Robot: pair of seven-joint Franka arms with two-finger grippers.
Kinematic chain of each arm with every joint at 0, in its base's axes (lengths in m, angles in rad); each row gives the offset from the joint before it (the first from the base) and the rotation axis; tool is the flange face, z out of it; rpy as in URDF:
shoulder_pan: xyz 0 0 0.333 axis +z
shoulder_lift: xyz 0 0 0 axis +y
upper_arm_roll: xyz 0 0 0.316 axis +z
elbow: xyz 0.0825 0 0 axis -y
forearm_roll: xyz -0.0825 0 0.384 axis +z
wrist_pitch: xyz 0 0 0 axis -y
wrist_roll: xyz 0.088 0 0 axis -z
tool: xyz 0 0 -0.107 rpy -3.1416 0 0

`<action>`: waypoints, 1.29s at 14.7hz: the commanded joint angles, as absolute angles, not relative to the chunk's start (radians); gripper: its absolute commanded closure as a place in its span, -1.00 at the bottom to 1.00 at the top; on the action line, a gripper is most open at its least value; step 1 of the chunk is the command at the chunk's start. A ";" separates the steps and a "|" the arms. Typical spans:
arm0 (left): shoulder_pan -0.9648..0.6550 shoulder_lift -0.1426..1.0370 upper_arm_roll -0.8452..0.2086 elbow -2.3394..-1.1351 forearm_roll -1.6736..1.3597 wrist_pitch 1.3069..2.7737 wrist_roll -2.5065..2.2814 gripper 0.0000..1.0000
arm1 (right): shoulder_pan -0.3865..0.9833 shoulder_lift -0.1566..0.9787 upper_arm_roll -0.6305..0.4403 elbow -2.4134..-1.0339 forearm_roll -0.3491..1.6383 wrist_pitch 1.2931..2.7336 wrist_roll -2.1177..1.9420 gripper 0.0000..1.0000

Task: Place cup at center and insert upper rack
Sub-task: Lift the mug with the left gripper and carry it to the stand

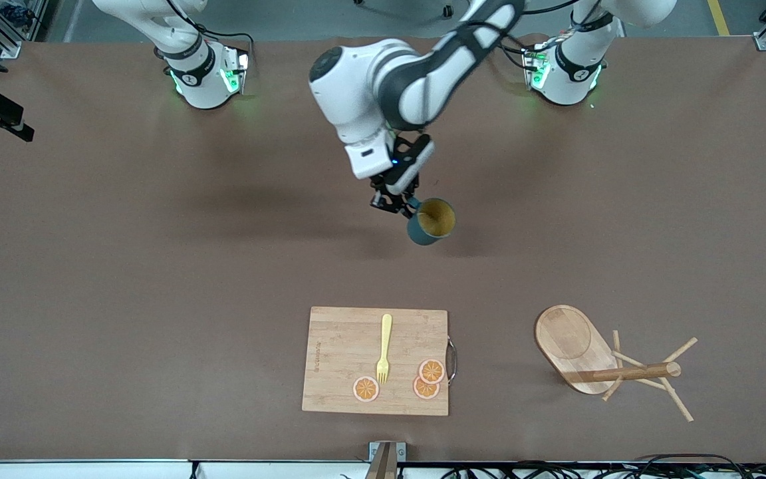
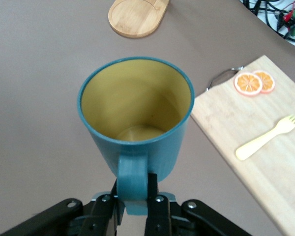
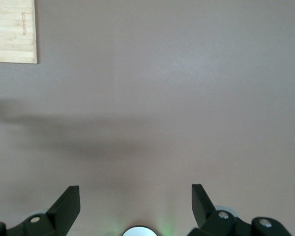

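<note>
Cup (image 1: 431, 221): you carry it tilted above the bare table's (image 1: 157, 266) middle, farther from the front camera than the cutting board (image 1: 343, 346).
Left gripper (image 2: 135, 209): clamped on the cup's handle (image 2: 132, 172), fingers (image 2: 156, 206) pinching either side.
Step in hand: carry the cup over to the upper rack, keeping hold of it.
Upper rack (image 1: 596, 359): stands upright beside the cutting board, toward the left arm's end.
Right gripper (image 3: 135, 204): waits with fingers spread over bare table.
Cutting board load: fork (image 1: 383, 348) and orange slices (image 1: 431, 370); steer clear.
</note>
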State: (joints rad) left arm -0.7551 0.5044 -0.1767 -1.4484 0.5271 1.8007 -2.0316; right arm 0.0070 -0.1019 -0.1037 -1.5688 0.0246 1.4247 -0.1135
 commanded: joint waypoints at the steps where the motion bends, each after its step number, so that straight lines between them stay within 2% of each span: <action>1: -0.626 0.421 -0.186 -1.447 0.389 1.802 -1.840 0.99 | -0.008 -0.060 -0.089 -1.508 0.000 1.384 -0.104 -1.00; 7: -0.356 0.388 -0.187 -1.381 0.108 1.802 -1.440 0.99 | -0.005 -0.035 -0.087 -1.477 0.005 1.338 -0.095 -1.00; 12: -0.192 0.413 -0.186 -1.368 -0.147 1.871 -1.191 0.99 | -0.006 -0.080 -0.087 -1.581 0.011 1.391 -0.095 -1.00; 19: -0.058 0.478 -0.186 -1.367 -0.368 1.996 -1.103 0.99 | -0.006 -0.146 -0.089 -1.663 0.015 1.442 -0.095 -1.00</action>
State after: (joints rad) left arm -0.0856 0.4450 -0.1772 -1.3916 -0.2976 1.9667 -1.1241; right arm 0.0068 -0.0855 -0.1008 -1.5944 0.0170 1.4116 -0.1085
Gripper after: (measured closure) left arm 0.793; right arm 0.000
